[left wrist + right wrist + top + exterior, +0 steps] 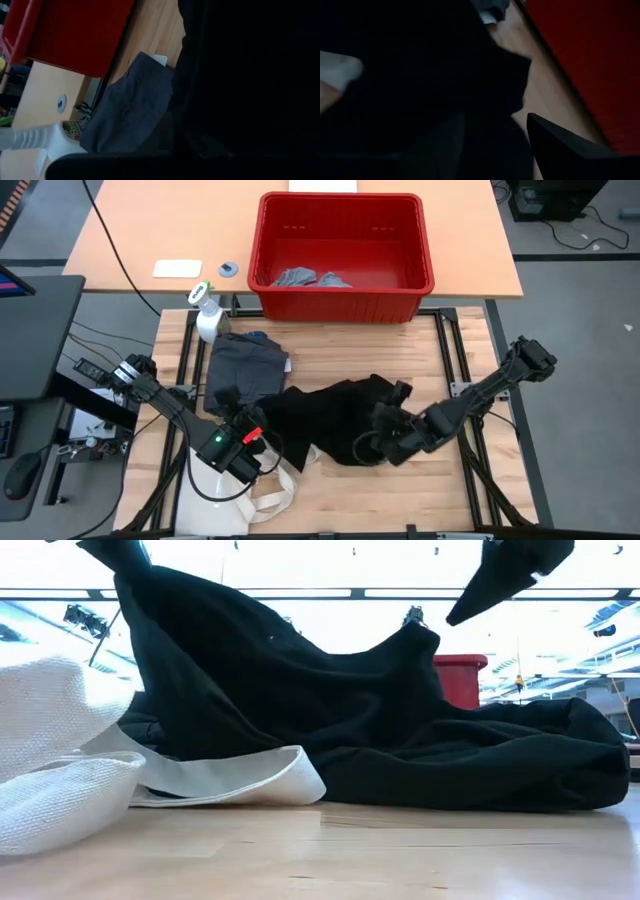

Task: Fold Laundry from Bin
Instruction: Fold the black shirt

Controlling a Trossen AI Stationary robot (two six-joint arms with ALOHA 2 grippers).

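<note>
I see my left gripper (232, 402) with fingers clamped on the black piece (330, 418), lifting its edge; my right gripper's (378, 442) fingers are parted.

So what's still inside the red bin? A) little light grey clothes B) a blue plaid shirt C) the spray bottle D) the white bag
A: the high view shows only small light grey pieces lying on the floor of the red bin.
</note>
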